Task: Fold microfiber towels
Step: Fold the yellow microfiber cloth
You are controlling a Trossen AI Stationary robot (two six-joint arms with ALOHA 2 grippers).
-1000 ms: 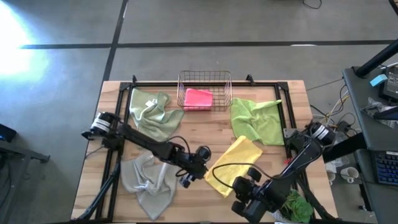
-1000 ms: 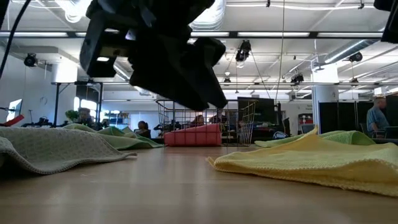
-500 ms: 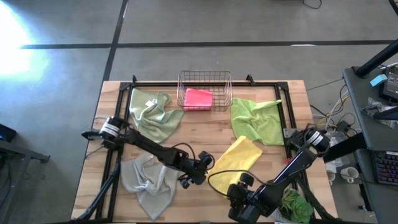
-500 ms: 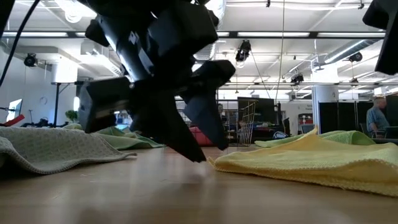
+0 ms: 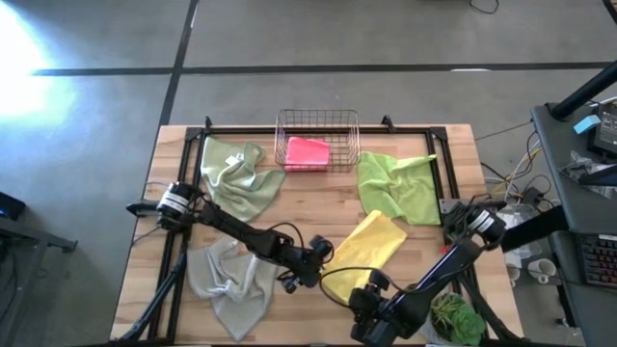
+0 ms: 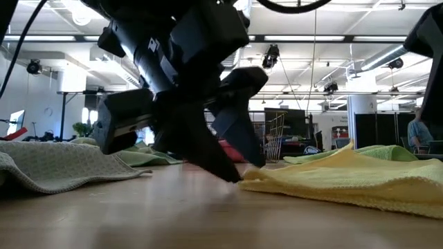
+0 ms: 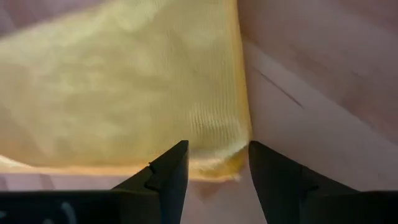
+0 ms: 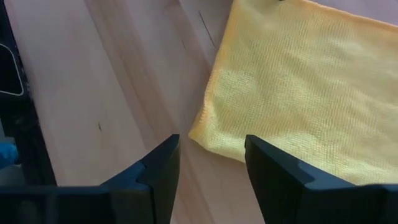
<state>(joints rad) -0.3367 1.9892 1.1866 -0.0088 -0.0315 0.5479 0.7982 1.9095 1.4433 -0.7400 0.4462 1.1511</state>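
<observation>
1. The soft yellow microfiber towel (image 5: 362, 254) lies flat on the pale wooden table (image 5: 299, 207), near its front edge, with both dark arms bent low over the towel's near corners.
2. The left gripper (image 5: 313, 262) sits at the towel's left corner, its fingers spread with the corner between them in the left wrist view (image 7: 214, 158), closed on nothing.
3. The right gripper (image 5: 364, 301) hovers by the front corner, fingers apart and empty, that corner lying just ahead of them (image 8: 208, 134).
4. Around them: a crumpled lime green towel (image 5: 397, 185) at right, a pale sage green towel (image 5: 238, 175) at back left, and a grey-beige towel (image 5: 224, 280) at front left, partly covered by the left arm.
5. A folded pink towel (image 5: 308, 152) rests inside the copper wire basket (image 5: 317, 120) at the table's back edge.
6. In the low view the left arm's dark bulk (image 6: 176, 83) blocks most of the basket and the pink towel behind it.
7. A black metal frame (image 5: 318, 131) rims the table top.
</observation>
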